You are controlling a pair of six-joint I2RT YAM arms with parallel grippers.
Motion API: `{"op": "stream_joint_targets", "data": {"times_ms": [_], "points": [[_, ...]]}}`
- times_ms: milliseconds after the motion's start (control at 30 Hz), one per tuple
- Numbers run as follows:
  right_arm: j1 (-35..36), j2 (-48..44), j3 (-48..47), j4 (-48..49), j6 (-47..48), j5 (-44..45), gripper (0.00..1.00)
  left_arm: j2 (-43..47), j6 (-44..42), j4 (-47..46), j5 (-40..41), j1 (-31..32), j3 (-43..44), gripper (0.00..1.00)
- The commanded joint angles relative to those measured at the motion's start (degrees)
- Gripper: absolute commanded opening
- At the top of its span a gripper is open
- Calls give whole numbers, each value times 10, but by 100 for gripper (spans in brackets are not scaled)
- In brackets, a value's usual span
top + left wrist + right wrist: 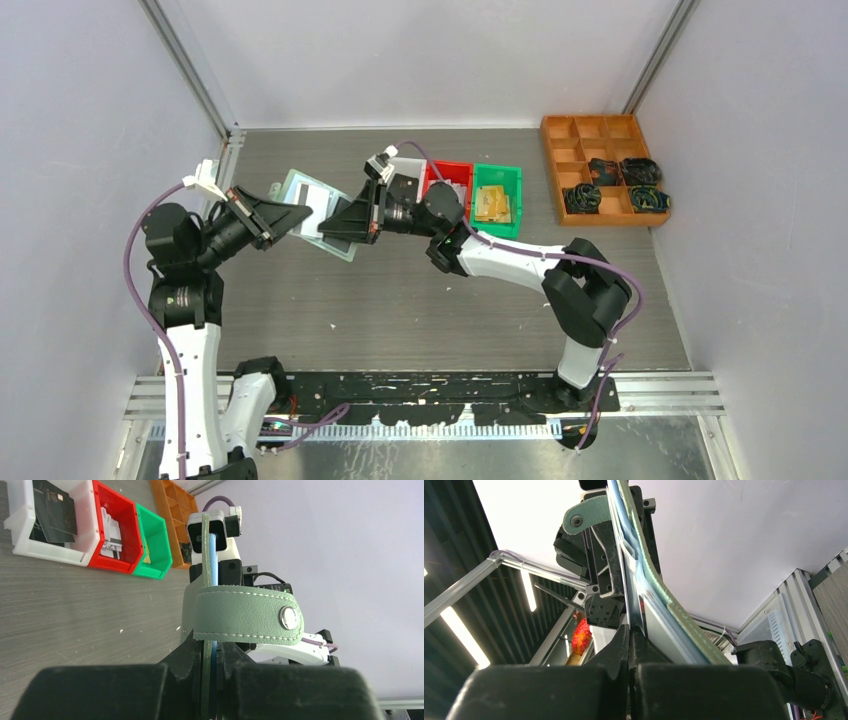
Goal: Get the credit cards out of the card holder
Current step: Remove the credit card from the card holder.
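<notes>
Left tool (295,213) clamps the mint card holder (240,617) from 9 o'clock — right tool (336,222) is pinched shut at its 3 o'clock edge, on what I cannot tell.

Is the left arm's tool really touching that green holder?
Touching. The left wrist view shows the left tool with its jaws clamped on the holder's lower edge, with no gap.
</notes>
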State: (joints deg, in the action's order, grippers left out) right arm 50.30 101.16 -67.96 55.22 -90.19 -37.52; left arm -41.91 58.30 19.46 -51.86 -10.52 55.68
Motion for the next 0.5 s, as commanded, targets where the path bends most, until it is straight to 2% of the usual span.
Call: {"op": "stream_joint_targets", "data": {"times_ms": [0,467], "points": [[1,-29,19,75,3,30,1,4,2,-22,-31,2,10,1],[-8,-63,73,67,34,32,1,0,12,-24,-36,2,20,5]]}}
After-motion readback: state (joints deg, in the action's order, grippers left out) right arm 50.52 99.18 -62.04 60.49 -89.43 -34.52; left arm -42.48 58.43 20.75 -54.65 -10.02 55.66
